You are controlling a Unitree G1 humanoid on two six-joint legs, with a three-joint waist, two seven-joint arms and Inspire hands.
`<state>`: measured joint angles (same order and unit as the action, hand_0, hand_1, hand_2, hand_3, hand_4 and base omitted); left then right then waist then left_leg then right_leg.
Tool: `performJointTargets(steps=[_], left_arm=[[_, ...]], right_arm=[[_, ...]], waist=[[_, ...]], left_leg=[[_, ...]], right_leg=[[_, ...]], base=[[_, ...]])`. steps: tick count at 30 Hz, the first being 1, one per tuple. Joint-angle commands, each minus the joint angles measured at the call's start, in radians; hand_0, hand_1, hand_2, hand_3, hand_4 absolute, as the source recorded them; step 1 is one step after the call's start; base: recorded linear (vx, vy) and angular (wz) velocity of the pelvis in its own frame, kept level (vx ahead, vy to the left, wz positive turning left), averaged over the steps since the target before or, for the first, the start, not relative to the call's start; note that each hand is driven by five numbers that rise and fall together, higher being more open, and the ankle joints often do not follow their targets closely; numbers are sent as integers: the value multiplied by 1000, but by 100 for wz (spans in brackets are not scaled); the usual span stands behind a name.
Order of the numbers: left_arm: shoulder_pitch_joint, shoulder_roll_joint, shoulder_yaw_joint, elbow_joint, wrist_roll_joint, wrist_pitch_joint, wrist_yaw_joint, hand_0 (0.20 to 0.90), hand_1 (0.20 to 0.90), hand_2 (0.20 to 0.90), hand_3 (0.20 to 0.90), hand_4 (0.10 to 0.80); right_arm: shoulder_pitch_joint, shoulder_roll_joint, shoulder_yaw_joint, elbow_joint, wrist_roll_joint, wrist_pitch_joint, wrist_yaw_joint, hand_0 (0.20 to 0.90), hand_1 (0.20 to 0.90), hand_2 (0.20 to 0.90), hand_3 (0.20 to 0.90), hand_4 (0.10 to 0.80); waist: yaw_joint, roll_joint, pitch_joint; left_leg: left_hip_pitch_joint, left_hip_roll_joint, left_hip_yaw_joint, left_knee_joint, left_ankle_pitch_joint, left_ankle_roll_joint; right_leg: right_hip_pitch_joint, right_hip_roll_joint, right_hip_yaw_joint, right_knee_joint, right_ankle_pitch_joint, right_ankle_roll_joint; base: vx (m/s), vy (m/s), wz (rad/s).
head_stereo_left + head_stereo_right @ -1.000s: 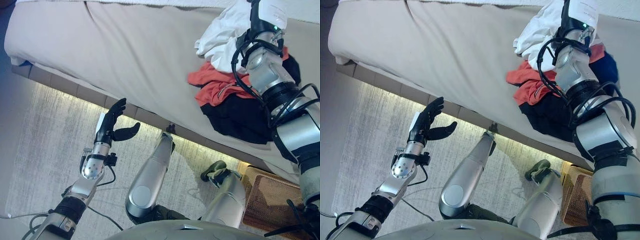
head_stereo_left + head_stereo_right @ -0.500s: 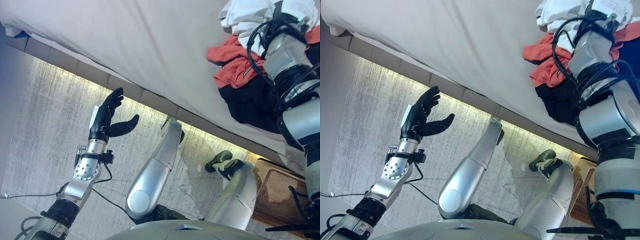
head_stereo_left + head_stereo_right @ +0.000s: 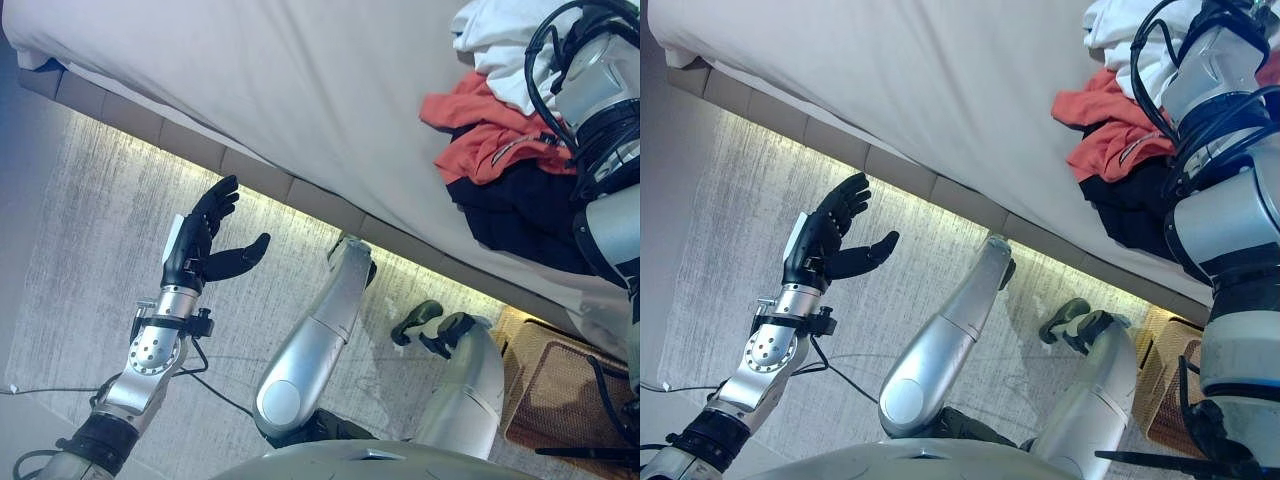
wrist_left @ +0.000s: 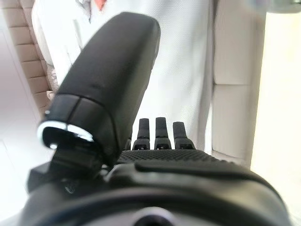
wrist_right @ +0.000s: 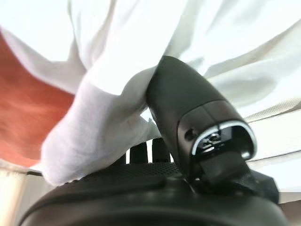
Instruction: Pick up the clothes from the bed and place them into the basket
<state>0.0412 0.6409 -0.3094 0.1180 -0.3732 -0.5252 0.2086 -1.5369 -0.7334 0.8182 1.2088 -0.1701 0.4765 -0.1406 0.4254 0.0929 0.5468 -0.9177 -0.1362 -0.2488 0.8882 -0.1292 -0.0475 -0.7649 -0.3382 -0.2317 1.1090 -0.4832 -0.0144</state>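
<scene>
While the right arm is reaching up over the bed (image 3: 300,90), its right hand (image 5: 188,117) is lying right in the white garment (image 5: 108,94): in the wrist view the thumb is pressing against a fold of that cloth and the fingers are partly buried under it, so I cannot tell whether they are closing on it or only resting there. In the head views that hand is hidden past the forearm and the picture's edge. The clothes are sitting in one heap at the right end of the bed, close to its near edge, and I am counting three colours in it: the white garment at the far end, an orange-red garment (image 3: 490,135) in the middle, and a black garment (image 3: 520,215) nearest the robot; a hint of dark blue may be showing behind the arm, but it is too hidden to be sure. The heap is running roughly away from the robot, in line with the right arm. The left hand (image 3: 195,245) is hanging over the pale rug (image 3: 90,230), well apart from the heap, fingers straight and thumb spread, holding nothing. One wicker basket (image 3: 560,390) is standing on the floor below the heap on the robot's right, so the right hand looks much the nearer to both.
</scene>
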Motion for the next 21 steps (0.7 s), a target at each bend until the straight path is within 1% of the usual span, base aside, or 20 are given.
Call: performJointTargets(steps=[1,3,7,10,12,13,14,17,21], left_arm=[[-26,3,68,-59,-12,-79,12,900,900,900,900,800],[-33,5,63,-54,-15,-68,7,900,900,900,900,800],[-54,7,57,-37,-14,-32,-12,900,900,900,900,800],[-68,7,51,-13,-2,-1,-20,900,900,900,900,800],[-69,7,45,7,2,16,-24,900,900,900,900,800],[-70,4,38,26,6,42,-36,900,900,900,900,800],[-70,5,34,38,5,50,-47,900,900,900,900,800],[-76,7,18,58,26,77,-59,900,900,900,900,800],[-94,4,3,82,32,126,-62,900,900,900,900,800]], right_arm=[[-40,-46,42,-54,3,-20,-60,300,300,300,200,100],[-38,-48,37,-54,13,-32,-65,300,300,300,200,100],[-37,-62,20,-44,9,-66,-74,300,300,300,200,100],[-48,-73,16,-37,17,-87,-87,300,300,300,200,100],[-48,-82,14,-47,25,-98,-96,300,300,300,200,100],[-50,-90,12,-59,49,-111,-108,300,300,300,200,100],[-46,-96,4,-68,66,-130,-124,300,300,300,200,100],[-39,-115,-15,-109,83,-151,-147,300,300,300,200,100],[-41,-156,-22,-158,118,-167,-153,300,300,300,200,100]], waist=[[-8,15,-27],[-13,9,-27],[-17,-7,-27],[-20,-24,-27],[-24,-34,-45],[-27,-45,-66],[-30,-53,-79],[-41,-74,-118],[-66,-99,-176]], left_leg=[[118,-1,131,-23,-86,103],[171,7,137,-63,-80,100],[291,21,141,-148,-67,93],[379,34,145,-213,-56,88],[422,42,145,-254,-49,86],[453,49,145,-286,-44,83],[477,54,145,-308,-41,81],[546,66,145,-372,-34,78],[641,85,154,-463,-22,69]], right_leg=[[96,49,-33,-68,153,6],[152,45,-35,-110,164,12],[270,22,-43,-190,193,20],[360,11,-49,-265,225,29],[402,13,-53,-314,240,34],[436,12,-57,-357,253,38],[465,14,-60,-397,259,40],[537,18,-66,-476,291,51],[643,38,-64,-606,328,63]], base=[[27,4,-10],[28,10,-15],[35,-2,-10],[18,-19,-7],[22,-7,-8],[29,-10,-8],[39,-15,-13],[46,-23,-14],[65,-21,-15]])
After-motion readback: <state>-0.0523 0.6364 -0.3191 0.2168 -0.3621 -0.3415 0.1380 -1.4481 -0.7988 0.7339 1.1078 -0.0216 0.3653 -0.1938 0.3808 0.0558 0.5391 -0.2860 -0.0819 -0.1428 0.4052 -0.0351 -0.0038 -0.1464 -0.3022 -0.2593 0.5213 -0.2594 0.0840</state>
